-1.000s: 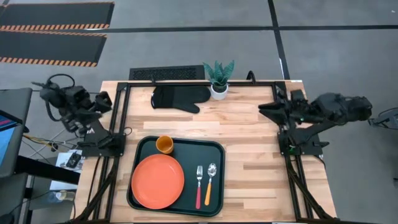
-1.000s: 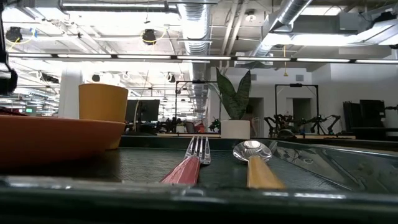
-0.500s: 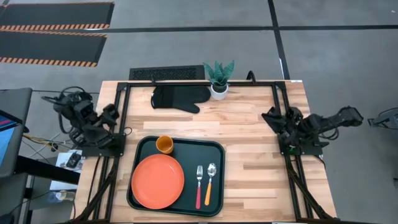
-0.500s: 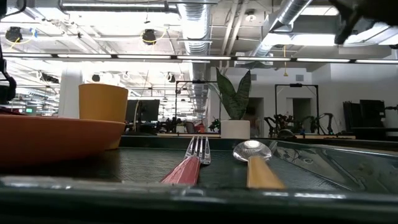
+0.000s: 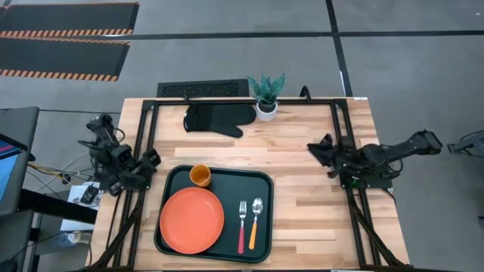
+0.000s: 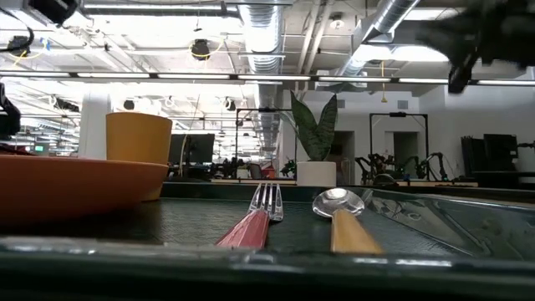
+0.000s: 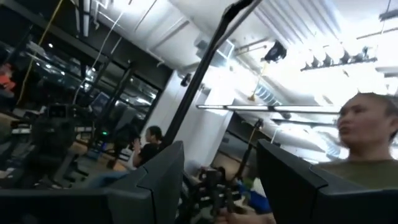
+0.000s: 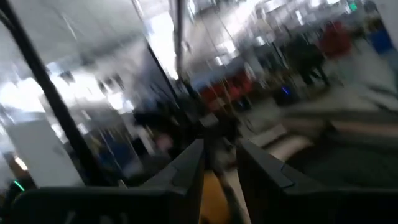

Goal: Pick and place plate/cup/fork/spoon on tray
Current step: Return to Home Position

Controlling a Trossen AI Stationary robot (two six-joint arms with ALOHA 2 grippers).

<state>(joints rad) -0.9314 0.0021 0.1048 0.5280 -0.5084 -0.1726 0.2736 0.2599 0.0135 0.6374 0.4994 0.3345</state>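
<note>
Green tray (image 5: 227, 180) holds plate (image 5: 192, 220), cup (image 5: 200, 175), fork (image 5: 242, 227) and spoon (image 5: 255, 223); your left gripper (image 5: 150, 162) and right gripper (image 5: 318, 149), both empty with fingers parted, flank it at the table (image 5: 302, 204) edges, so a low fold might clip its rim.

The counter (image 5: 302, 174) is pale planked wood with visible grain. The tray (image 5: 227, 189) has a finely textured dark floor with a faint sheen. The plate (image 5: 192, 220) and cup (image 5: 200, 175) look smooth, like plastic. The fork (image 5: 242, 227) tines and spoon (image 5: 255, 223) bowl are polished metal; the oven mitt (image 5: 219, 119) is matt black cloth
</note>
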